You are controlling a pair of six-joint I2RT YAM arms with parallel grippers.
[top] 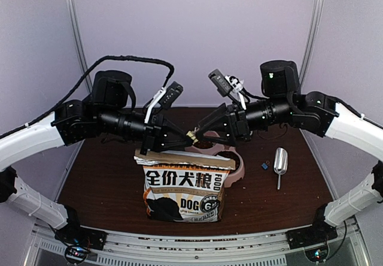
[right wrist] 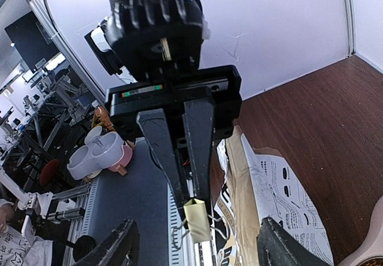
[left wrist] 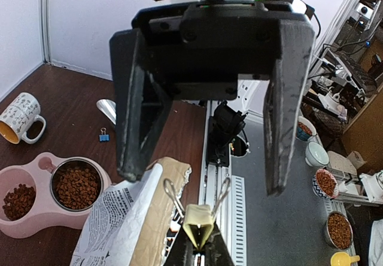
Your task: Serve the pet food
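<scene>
Left gripper & right gripper are brought tip to tip over the centre of the table, above the printed bag, which is stood upright nr the front edge. Left gripper is seen clamped narrow on a pale yellow binder clip, held by its body w/ the wire handles pointed at the right gripper; the clip is just over the bag's folded top, but whether it bites the paper can't be told. Right gripper's jaws are spread wide w/ nothing betw. them; the clip is in line w/ the gap, just off the fingertips, untouched.

The pet food is seen as brown pellets in the pink double bowl just behind the bag; a fuller heap is in the steel-lined well, a smaller lot in the other; the bowl is partly hidden in the top view. A metal scoop is laid flat R of the bowl, apart from it; a small blue clip is just beside the scoop; a patterned mug is seen beyond the bowl.
</scene>
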